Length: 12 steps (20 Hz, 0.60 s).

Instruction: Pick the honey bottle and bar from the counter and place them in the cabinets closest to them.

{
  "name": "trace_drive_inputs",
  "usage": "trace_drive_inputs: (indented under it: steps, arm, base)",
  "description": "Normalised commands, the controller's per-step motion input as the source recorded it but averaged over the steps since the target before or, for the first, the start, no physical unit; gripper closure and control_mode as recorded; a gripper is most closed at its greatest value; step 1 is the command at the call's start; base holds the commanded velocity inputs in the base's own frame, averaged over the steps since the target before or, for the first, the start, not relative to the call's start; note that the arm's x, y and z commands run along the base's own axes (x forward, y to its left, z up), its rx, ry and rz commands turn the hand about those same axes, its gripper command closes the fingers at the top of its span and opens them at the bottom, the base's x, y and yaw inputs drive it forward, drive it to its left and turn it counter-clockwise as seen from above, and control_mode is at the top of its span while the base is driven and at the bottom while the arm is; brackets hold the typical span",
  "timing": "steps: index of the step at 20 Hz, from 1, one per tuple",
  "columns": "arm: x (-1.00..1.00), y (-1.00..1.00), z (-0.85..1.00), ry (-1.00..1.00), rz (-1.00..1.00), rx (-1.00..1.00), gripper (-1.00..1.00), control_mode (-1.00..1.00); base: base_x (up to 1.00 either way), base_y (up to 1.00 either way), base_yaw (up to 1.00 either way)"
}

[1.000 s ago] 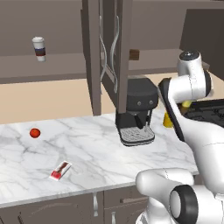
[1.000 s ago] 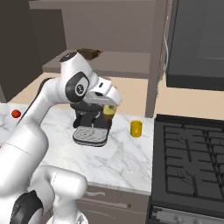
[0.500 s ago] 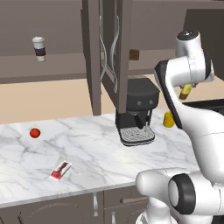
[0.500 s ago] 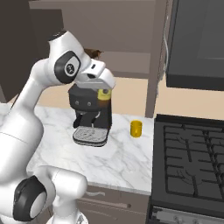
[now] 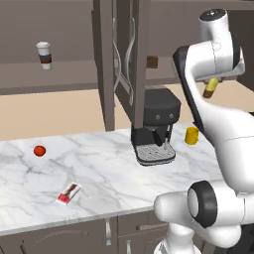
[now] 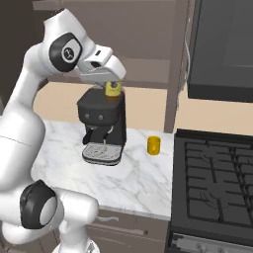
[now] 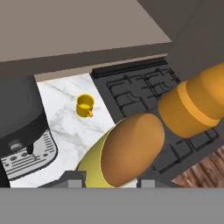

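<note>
Holding: the pincer (image 6: 113,87) is clamped on the small amber-yellow honey bottle with a dark brown neck and cap (image 6: 113,88), raised high in the upper middle of the right base view, just above the top of the black coffee machine (image 6: 103,126).
Bottle, left base view: it (image 5: 211,88) juts down from under the white wrist at the upper right of the frame, tilted, brown cap lowest.
Bottle, hand view: the brown cap (image 7: 133,148) bulges large at centre bottom, yellow body below it; the finger tips show on either side of it.
Bar: the small flat snack bar in a red-and-white wrapper (image 5: 68,193) lies on the white marble worktop with grey veins (image 5: 104,176), lower left of the left base view, well apart from the arm.
Cabinets: the dark grey-brown wooden wall cabinets with curved silver handles (image 5: 125,54) hang at top centre of the left base view, a door standing open edge-on.
Mug: a squat yellow mug (image 6: 154,145) stands on the worktop between the coffee machine and the black stove (image 6: 217,183), right of centre in the right base view.
Ball: a round red ball (image 5: 39,150) rests at the left of the worktop.
Cup: a white paper cup with a dark band (image 5: 44,54) stands on a shelf, upper left.
</note>
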Motion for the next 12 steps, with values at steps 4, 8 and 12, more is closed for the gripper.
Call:
trace_drive_inputs:
  steps: [4, 8, 12]
  arm:
    - [-0.1, 0.02, 0.19, -0.08, 0.0, 0.0, 1.0, -1.0]
    - [0.0, 0.0, 0.18, -0.14, 0.03, 0.0, 1.0, -1.0]
    - [0.0, 0.0, 0.24, -0.08, 0.08, 0.0, 1.0, -1.0]
  base:
    - [0.0, 0.0, 0.0]
    - [0.0, 0.0, 0.0]
    - [0.0, 0.0, 0.0]
